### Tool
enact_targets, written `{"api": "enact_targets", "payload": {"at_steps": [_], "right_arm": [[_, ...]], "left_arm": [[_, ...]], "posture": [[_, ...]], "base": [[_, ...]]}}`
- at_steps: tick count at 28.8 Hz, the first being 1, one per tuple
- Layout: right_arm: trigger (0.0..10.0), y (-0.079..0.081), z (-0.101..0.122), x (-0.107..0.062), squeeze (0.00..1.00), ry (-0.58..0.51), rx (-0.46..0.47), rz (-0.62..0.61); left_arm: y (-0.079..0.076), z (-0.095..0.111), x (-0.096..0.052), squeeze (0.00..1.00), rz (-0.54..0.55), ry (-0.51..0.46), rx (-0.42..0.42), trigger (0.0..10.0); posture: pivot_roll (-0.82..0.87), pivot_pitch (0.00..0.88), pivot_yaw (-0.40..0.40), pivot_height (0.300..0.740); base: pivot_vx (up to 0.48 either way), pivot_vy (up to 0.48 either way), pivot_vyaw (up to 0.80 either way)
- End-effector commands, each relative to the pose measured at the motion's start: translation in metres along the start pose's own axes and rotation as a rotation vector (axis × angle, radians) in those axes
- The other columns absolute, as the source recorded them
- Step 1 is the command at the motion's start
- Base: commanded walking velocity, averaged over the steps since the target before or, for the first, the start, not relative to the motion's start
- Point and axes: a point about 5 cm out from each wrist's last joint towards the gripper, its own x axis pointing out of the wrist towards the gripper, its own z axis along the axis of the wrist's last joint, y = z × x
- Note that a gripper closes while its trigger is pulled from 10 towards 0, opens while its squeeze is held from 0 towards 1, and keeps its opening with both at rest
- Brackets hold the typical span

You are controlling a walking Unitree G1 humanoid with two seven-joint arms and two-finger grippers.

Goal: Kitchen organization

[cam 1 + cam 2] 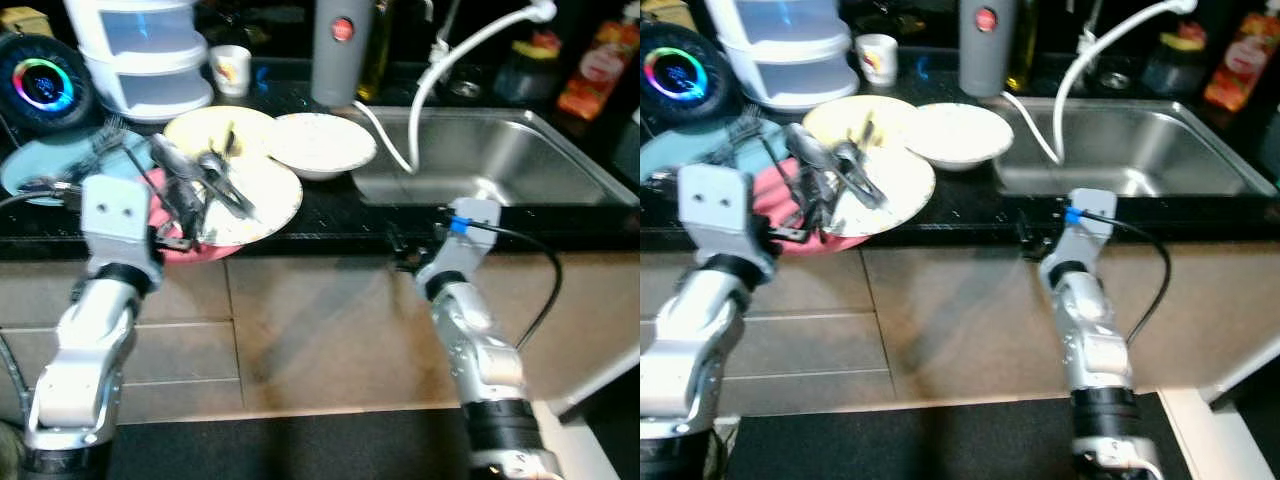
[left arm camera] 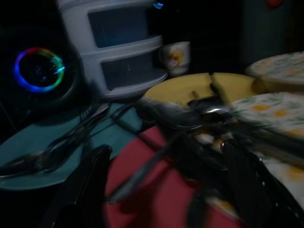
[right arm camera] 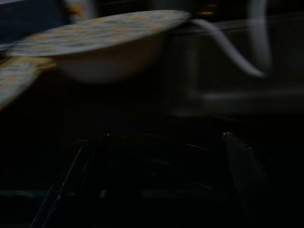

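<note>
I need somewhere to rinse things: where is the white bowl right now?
In the left eye view the white bowl sits on the dark counter, between the patterned plate on its left and the steel sink on its right.

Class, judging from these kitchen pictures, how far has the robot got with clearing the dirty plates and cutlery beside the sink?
Little looks done: the sink looks empty. In hand: the left gripper, fingers apart, reaches at the cutlery piled on the stacked plates; nothing is gripped yet. The right gripper waits at the counter edge. Left: plates, white bowl, teal plate with forks.
</note>
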Motion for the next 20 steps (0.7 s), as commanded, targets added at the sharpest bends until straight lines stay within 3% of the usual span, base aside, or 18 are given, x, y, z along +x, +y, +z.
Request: {"api": "enact_targets", "payload": {"at_steps": [1, 20], "right_arm": [[10.0, -0.0110, -0.0013, -0.0032, 0.00, 0.005, -0.002, -0.035], [10.0, -0.0104, -0.0016, -0.0013, 0.00, 0.005, 0.032, -0.032]], "left_arm": [[-0.0034, 0.0002, -0.0011, 0.00, -0.020, 0.001, 0.005, 10.0], [-0.0071, 0.0045, -0.0011, 0.00, -0.037, -0.013, 0.012, 10.0]], "posture": [[0.12, 0.108, -0.034, 0.740], [0.13, 0.087, -0.038, 0.740]], "base": [[0.322, 0.000, 0.00], [0.320, 0.000, 0.00]]}}
